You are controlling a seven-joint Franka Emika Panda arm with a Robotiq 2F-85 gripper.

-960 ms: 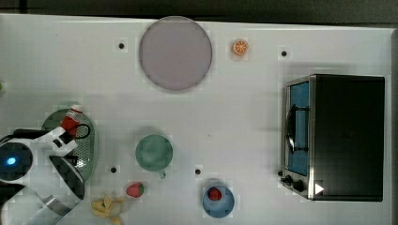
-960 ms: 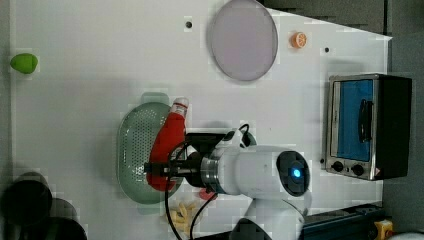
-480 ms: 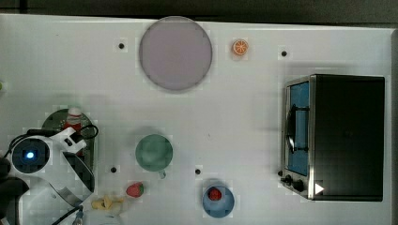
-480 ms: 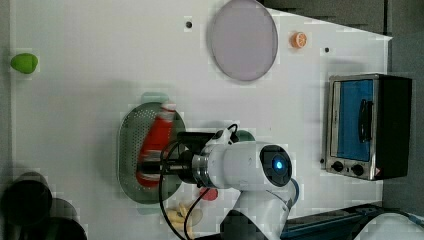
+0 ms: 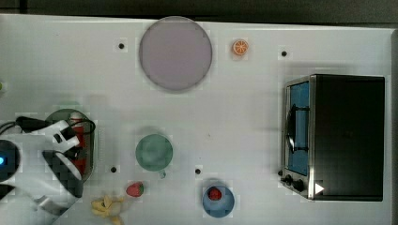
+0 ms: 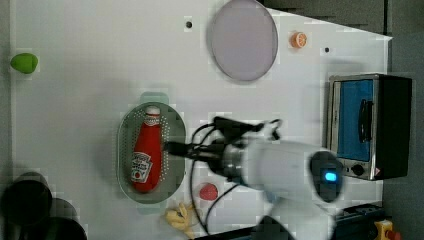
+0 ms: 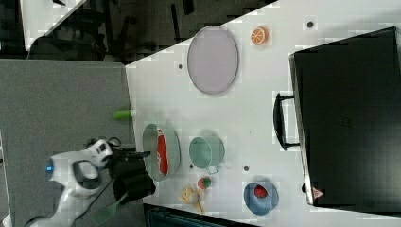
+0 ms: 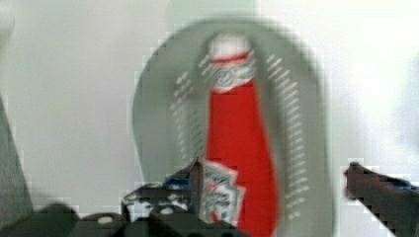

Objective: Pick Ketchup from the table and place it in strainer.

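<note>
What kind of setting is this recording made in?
Likely a lab tabletop staged as a play kitchen: a white table with a toaster oven, toy fruit such as a strawberry, and a plate.

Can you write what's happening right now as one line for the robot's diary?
step: release done | Ketchup: lying flat inside strainer | gripper: open, holding nothing, over the bottle | left to do: nothing

Ketchup (image 6: 146,152) lying in strainer (image 6: 125,150), seemingly flat
</note>
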